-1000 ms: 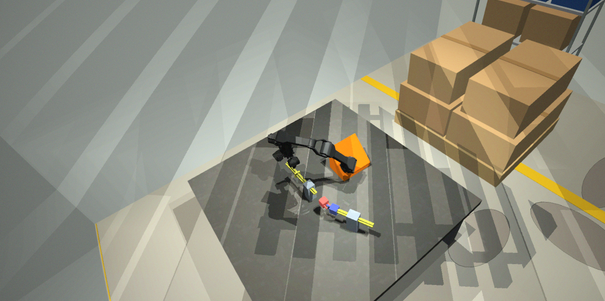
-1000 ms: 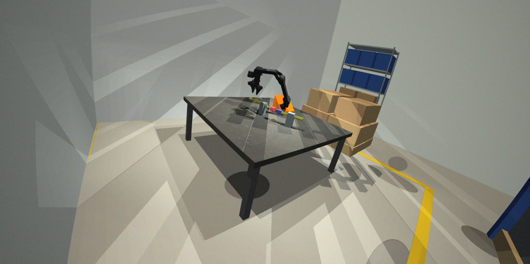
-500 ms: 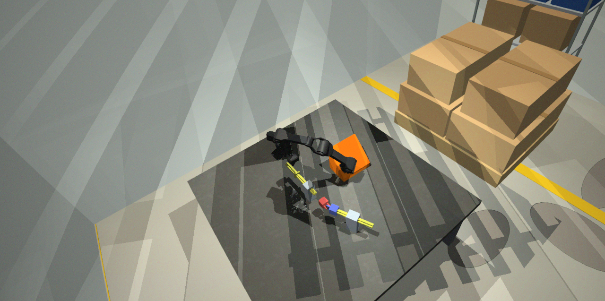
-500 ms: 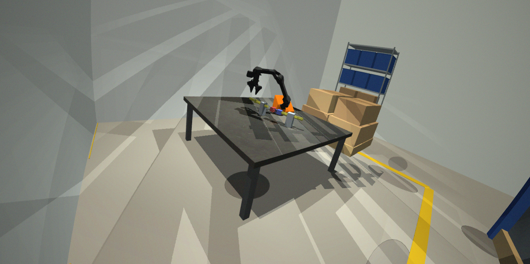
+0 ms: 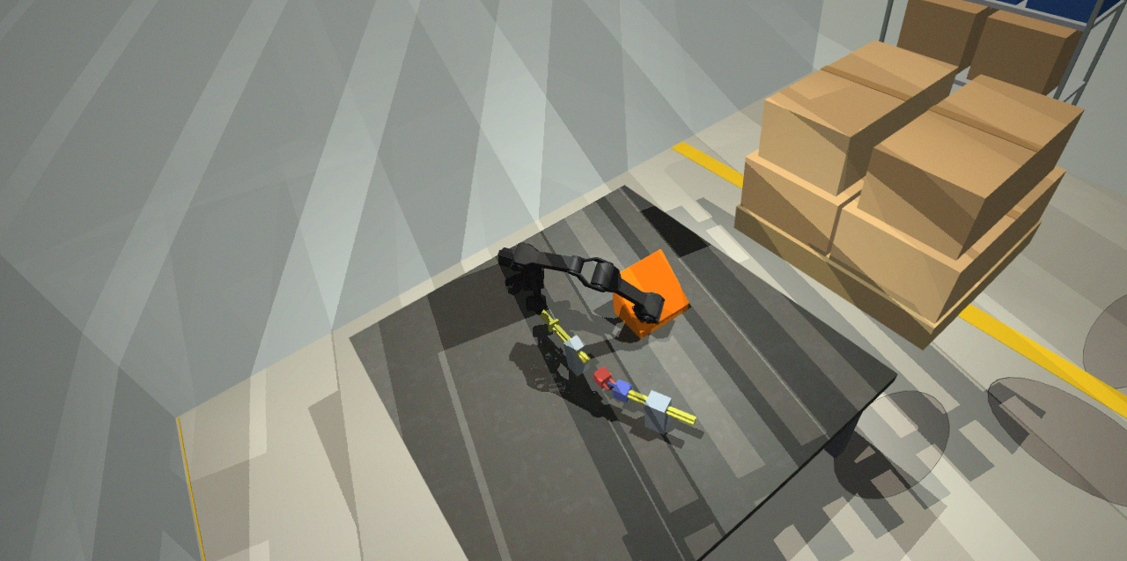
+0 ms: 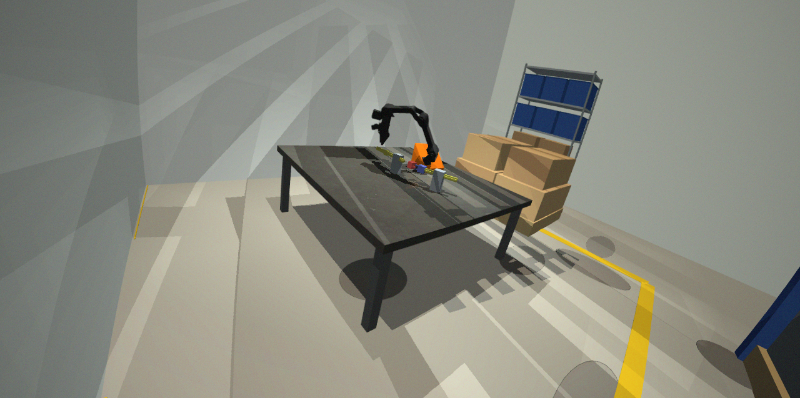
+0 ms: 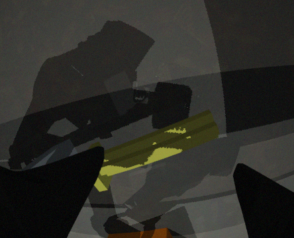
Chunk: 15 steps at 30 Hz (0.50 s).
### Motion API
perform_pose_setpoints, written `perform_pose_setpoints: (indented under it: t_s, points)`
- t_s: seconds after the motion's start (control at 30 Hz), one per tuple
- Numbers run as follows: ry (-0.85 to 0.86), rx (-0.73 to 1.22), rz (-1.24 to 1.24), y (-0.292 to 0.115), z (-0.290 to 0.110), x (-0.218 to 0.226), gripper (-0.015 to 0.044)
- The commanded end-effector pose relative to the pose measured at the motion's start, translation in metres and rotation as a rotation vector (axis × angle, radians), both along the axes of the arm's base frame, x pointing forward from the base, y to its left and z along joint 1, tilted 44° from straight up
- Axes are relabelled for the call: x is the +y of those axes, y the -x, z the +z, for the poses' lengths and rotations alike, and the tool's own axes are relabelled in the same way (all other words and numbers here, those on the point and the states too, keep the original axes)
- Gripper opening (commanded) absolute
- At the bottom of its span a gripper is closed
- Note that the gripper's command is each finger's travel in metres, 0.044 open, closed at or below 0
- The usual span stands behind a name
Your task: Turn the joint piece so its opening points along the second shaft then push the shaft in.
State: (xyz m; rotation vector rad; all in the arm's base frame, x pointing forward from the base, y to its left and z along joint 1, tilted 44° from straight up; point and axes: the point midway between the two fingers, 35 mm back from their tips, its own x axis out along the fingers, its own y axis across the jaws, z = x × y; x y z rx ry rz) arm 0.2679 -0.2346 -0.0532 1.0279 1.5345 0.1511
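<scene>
My gripper (image 5: 526, 290) (image 6: 382, 130) (image 7: 172, 163) is open and empty. It hangs above the outer end of the yellow second shaft (image 5: 556, 328) (image 6: 384, 150) (image 7: 165, 147), not touching it. That shaft runs through a grey block (image 5: 575, 350) (image 6: 395, 163) toward the red joint piece (image 5: 602, 377) (image 6: 410, 165). The joint piece hangs on a blue hinge part (image 5: 622, 388) (image 6: 420, 168) at the end of the fixed yellow shaft (image 5: 682, 417), which sits in a second grey block (image 5: 658, 407) (image 6: 437, 179). The second shaft's inner tip stops short of the red piece.
All stands on a dark table (image 5: 473, 439) (image 6: 363, 205). The arm's orange base (image 5: 650, 277) (image 6: 420, 152) is behind the shafts. Stacked cardboard boxes (image 5: 906, 179) (image 6: 520, 172) and a shelf with blue bins (image 6: 554, 104) stand beyond the table.
</scene>
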Motion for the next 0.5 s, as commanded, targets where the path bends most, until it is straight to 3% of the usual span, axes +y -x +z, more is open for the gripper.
perform_pose_setpoints:
  t_s: [0.0,0.47]
  points:
    - [-0.019,0.078,-0.104,0.000,-0.004,0.005,0.0440]
    - [-0.089,0.370,-0.478,0.000,-0.019,0.019,0.0440]
